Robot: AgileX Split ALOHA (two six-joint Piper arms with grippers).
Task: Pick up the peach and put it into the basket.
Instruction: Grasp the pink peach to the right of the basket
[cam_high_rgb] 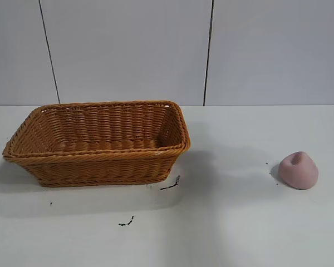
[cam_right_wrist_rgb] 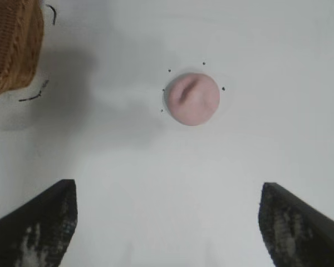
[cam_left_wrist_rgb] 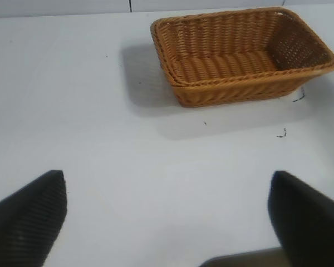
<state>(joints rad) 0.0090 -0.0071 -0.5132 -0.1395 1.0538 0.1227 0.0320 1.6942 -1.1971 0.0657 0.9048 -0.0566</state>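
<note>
- sitting bare on the table (cam_high_rgb: 239, 233), exterior view: peach (cam_high_rgb: 298, 170) well apart from basket (cam_high_rgb: 97, 142), on the right arm's side, tip tilted up and back; basket's long axis runs left-right.
- left wrist view: left hand (cam_left_wrist_rgb: 167, 217) spread wide, holding nothing, facing basket (cam_left_wrist_rgb: 239, 55), likely idle.
- right wrist view: right hand (cam_right_wrist_rgb: 167, 222) wide open, empty, lined up short of peach (cam_right_wrist_rgb: 191, 99), crease slanted; presumably ready to descend.

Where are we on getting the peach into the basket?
Nothing is done yet: the peach sits on the table, well apart from the basket. In hand: the right gripper is open above the peach, not touching it. The left gripper is open, facing the basket. Left: descend, grasp, carry, release into the basket.
</note>
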